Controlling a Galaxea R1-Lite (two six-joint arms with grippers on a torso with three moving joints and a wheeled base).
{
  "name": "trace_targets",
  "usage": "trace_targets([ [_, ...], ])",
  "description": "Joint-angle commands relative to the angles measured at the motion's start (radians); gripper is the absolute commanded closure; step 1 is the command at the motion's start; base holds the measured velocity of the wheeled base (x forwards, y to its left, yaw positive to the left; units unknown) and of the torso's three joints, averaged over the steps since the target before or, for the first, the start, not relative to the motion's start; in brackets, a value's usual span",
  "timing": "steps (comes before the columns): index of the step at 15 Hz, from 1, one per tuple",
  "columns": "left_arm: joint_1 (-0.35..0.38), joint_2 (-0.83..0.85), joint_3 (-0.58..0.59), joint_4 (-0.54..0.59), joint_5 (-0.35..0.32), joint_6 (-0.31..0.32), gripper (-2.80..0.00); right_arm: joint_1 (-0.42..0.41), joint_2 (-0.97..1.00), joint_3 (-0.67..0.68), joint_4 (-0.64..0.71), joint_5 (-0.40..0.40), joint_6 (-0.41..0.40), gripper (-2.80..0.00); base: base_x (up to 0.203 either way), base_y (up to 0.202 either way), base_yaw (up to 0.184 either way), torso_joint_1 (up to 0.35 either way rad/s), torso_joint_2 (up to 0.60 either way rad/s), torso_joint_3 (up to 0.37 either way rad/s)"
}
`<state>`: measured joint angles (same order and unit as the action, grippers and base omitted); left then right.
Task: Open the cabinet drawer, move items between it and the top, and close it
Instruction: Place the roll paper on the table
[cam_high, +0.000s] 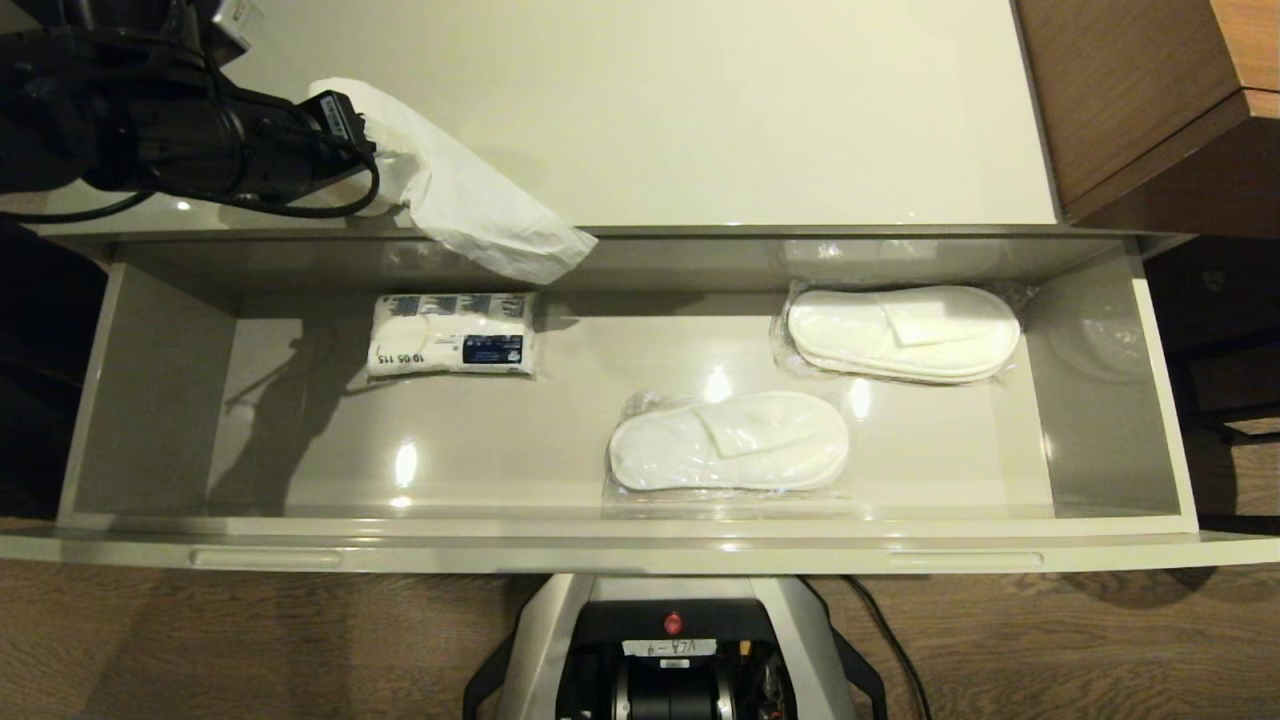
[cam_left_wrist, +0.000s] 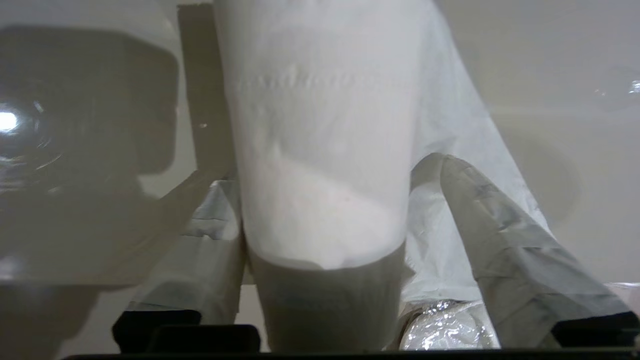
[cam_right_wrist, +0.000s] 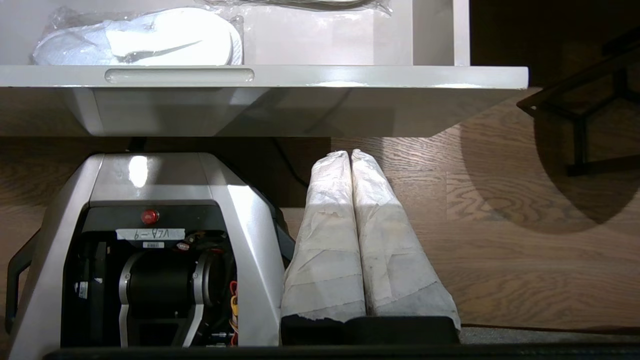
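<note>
While the cabinet drawer (cam_high: 150, 400) stands pulled fully out toward the robot's base (cam_high: 670, 650), the cream-white top (cam_high: 700, 110) stretches behind it, with a brown wooden piece (cam_high: 1150, 100) at its right end. Wooden floor (cam_high: 1050, 640) shows below the drawer front, which carries two slim slots (cam_high: 265, 558).

On the drawer floor lie three wrapped things: one slipper pair (cam_high: 905, 333) toward the back right, a second slipper pair (cam_high: 728, 441) nearer the front and middle, and a printed white packet (cam_high: 452, 335) toward the back left.

At the top's front left edge sits the white paper roll (cam_high: 350, 150), its loose tail (cam_high: 490, 225) draping over the edge and hanging above the drawer's back wall. The left gripper (cam_high: 365, 150) is at the roll; in the left wrist view its fingers (cam_left_wrist: 500, 235) stand spread on either side of the roll (cam_left_wrist: 320, 150), the one plainly seen lying just clear of the roll's side.

The right gripper (cam_right_wrist: 351, 155) hangs low over the floor beside the base, its two fingers pressed together on nothing.
</note>
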<state>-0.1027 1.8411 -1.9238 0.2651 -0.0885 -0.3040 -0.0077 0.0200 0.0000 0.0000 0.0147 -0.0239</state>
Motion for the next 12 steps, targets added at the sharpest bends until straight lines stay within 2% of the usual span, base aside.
trace_targets([
  [1,-0.002,0.001,0.000,-0.020,-0.004,-0.006,-2.80,0.000,0.001,0.000,0.000,0.001,-0.001,0.00,0.000,0.000,0.000,0.000,0.00,0.000],
  [4,-0.004,-0.065,0.015,-0.024,-0.004,-0.011,-2.80,0.000,0.001,0.000,0.000,0.001,-0.001,0.00,0.000,0.000,0.000,0.000,0.00,0.000],
  [8,-0.005,-0.160,0.100,-0.021,0.000,-0.004,-2.80,0.000,0.001,0.000,0.000,0.002,0.000,0.00,0.000,0.000,0.000,0.000,0.00,0.000],
  [12,-0.005,-0.333,0.265,-0.020,-0.002,-0.002,-2.80,0.000,0.001,0.000,0.000,0.001,-0.001,0.00,0.000,0.000,0.000,0.000,0.00,0.000],
])
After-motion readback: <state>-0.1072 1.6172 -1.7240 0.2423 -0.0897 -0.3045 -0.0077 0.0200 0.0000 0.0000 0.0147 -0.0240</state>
